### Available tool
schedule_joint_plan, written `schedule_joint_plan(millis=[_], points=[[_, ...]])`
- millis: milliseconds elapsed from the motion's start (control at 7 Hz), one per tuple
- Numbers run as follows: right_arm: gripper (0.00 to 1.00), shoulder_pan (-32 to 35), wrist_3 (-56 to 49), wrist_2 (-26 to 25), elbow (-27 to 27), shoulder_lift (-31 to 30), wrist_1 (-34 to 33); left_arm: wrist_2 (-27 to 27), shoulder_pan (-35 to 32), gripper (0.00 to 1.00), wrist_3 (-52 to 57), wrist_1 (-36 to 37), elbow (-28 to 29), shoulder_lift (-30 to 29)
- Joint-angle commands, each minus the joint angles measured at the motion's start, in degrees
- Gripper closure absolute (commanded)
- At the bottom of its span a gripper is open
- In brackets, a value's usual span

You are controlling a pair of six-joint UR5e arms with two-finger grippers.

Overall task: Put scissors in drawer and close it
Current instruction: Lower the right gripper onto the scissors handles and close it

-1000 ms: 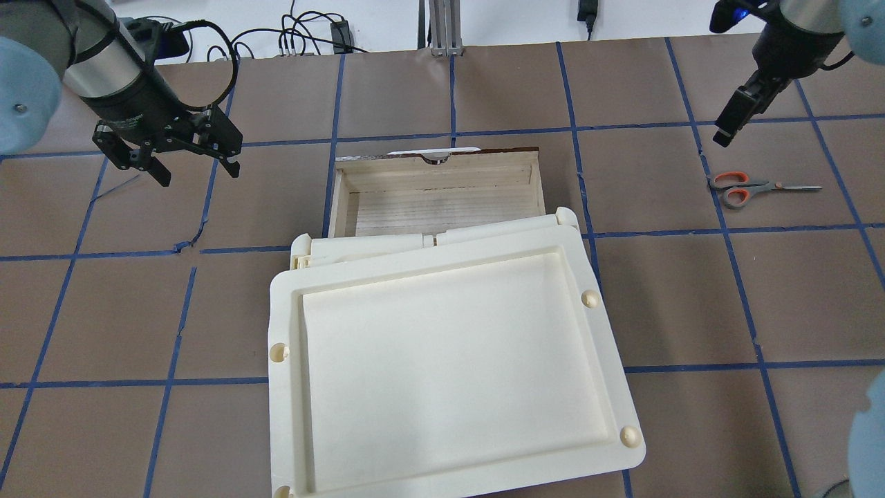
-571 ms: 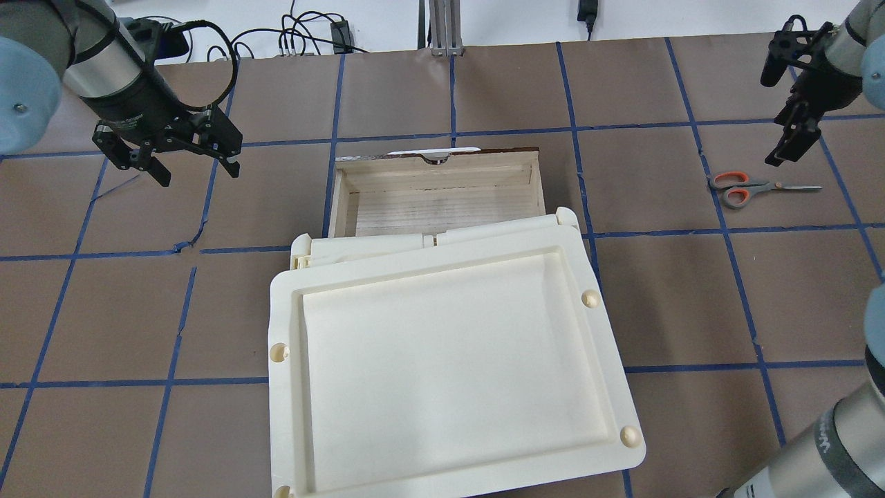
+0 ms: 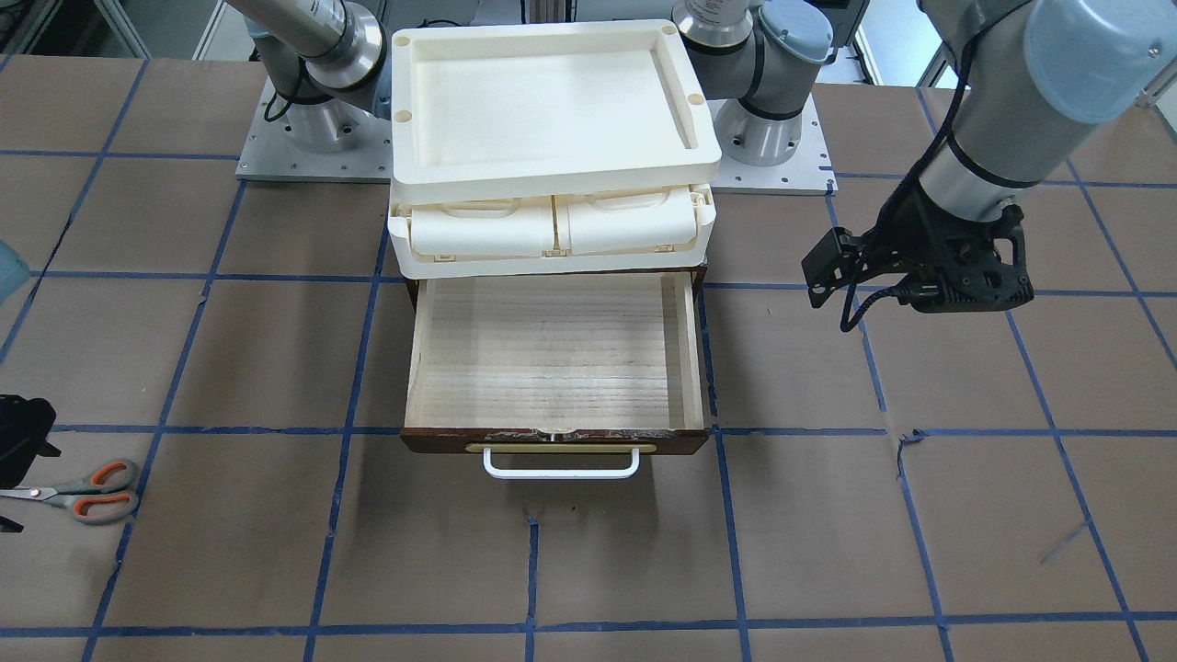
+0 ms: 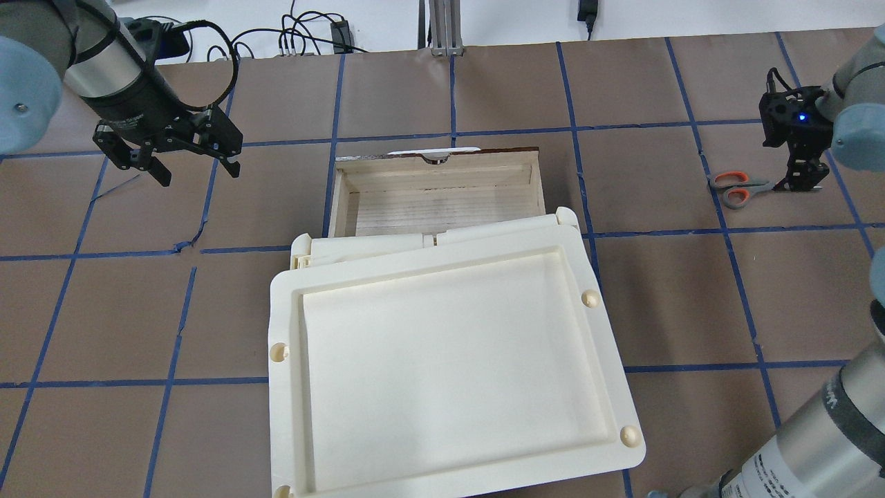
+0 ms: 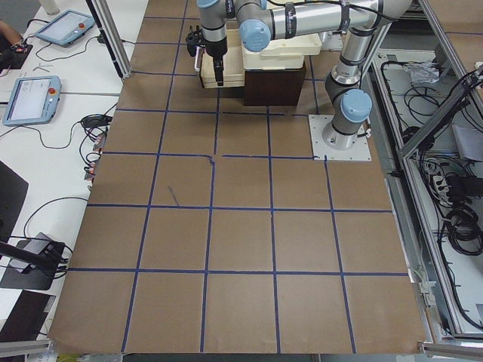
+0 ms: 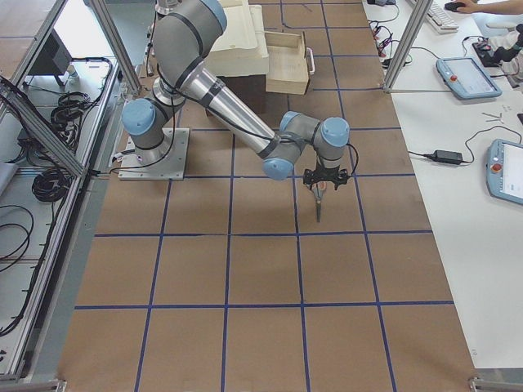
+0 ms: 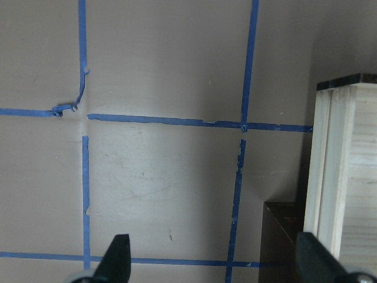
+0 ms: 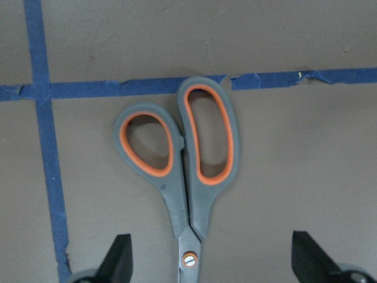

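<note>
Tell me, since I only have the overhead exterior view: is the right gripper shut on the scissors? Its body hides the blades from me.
Observer: No. The right wrist view shows the right gripper open, with a fingertip on each side of the scissors near the pivot screw. Neither fingertip touches them.
Operator: And the drawer, is there anything in the part that the cream box covers for me?
Observer: The front-facing view shows the drawer floor as bare pale wood right up to the cream box.
</note>
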Motion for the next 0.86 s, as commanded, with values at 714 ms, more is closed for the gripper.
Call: schedule_joint_plan(millis=[714], points=[[0.14, -1.24, -6.15, 1.91, 2.1, 2.36, -3.73, 0.37, -2.38, 0.0, -0.09, -0.79, -0.09, 0.0]])
